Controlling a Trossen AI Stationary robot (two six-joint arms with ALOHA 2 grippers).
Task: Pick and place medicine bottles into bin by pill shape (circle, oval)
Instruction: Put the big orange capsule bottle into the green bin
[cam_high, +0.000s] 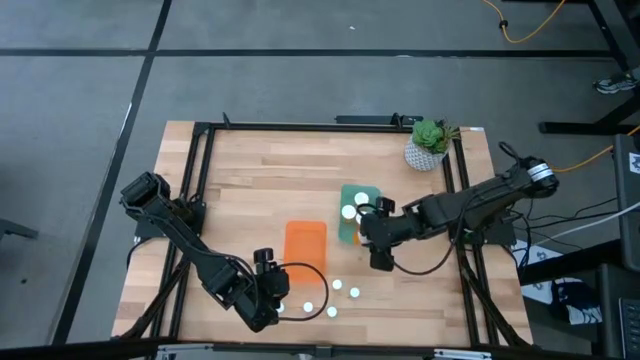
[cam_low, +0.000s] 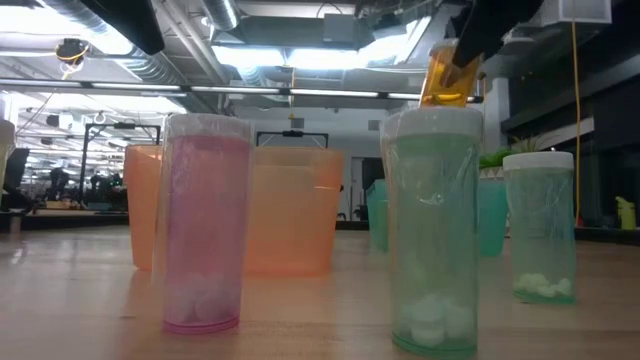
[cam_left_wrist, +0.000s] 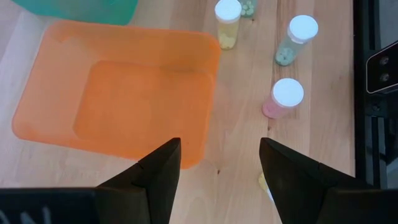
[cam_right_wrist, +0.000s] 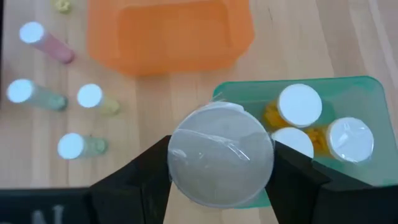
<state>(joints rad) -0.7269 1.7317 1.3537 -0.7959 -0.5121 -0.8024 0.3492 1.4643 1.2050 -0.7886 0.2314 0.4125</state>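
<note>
My right gripper (cam_right_wrist: 221, 163) is shut on a medicine bottle (cam_right_wrist: 221, 154) with a clear white lid. In the low view its amber body (cam_low: 446, 78) hangs high. It is above the near edge of the green bin (cam_right_wrist: 357, 93), where three white-topped bottles (cam_right_wrist: 300, 104) stand. The orange bin (cam_high: 305, 243) sits beside the green one. Several bottles (cam_high: 337, 285) stand upright on the table near the front edge. My left gripper (cam_left_wrist: 219, 163) stands open over the wood at the orange bin's (cam_left_wrist: 124, 93) near corner, touching nothing. My right gripper pinches the bottle between its two fingers (cam_right_wrist: 140, 171), one on each side of the body just under the lid (cam_right_wrist: 186, 140). The fingers slant down from above. The bottle is lifted clear of the table, lid up, over the green bin's edge.
A potted plant (cam_high: 428, 145) stands at the far right corner. A black frame (cam_high: 200, 160) runs round the table. Pink (cam_left_wrist: 283, 98), green (cam_left_wrist: 297, 36) and yellow (cam_left_wrist: 227, 23) bottles stand close together ahead of my left gripper. Bare wood lies at the far left.
</note>
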